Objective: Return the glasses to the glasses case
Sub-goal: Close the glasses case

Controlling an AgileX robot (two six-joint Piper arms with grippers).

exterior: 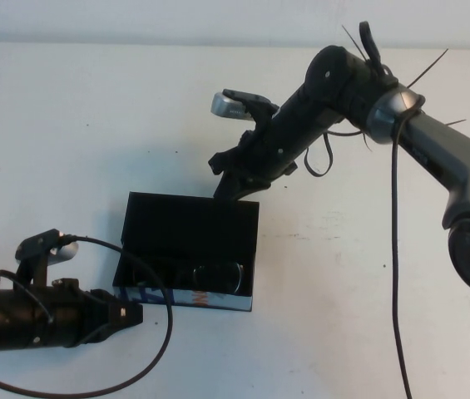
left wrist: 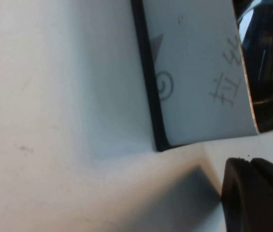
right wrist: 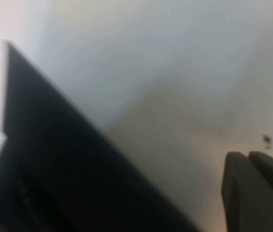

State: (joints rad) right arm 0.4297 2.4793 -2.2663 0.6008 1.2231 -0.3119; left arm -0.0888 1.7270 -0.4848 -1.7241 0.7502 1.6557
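- Two arms reach over a white table (exterior: 68, 125); the left gripper (exterior: 135, 314) lies low at the near left, its tip touching or just short of the left end of the glasses case's (exterior: 191, 223) printed front edge; its fingers are shut together
- The left wrist view shows that front edge close up as a pale panel with grey printed marks, a black border along one side, and a glossy lens of the glasses (left wrist: 267, 72) past its rim; a dark finger (left wrist: 257, 195) sits in the corner of that view
- The right gripper (exterior: 228, 188) comes down from the far right and its tip meets the raised far edge of the open lid; its jaws are pressed fully together and hold nothing
- The right wrist view shows the black lid edge (right wrist: 54, 159) running slantwise over the table, with the closed fingers (right wrist: 254, 188) beside it
- The case stands open near the middle of the table, lid tilted up at the back
- The glasses (exterior: 210, 274) lie inside the case, against the front wall, lenses glinting; the frame rests wholly within the walls
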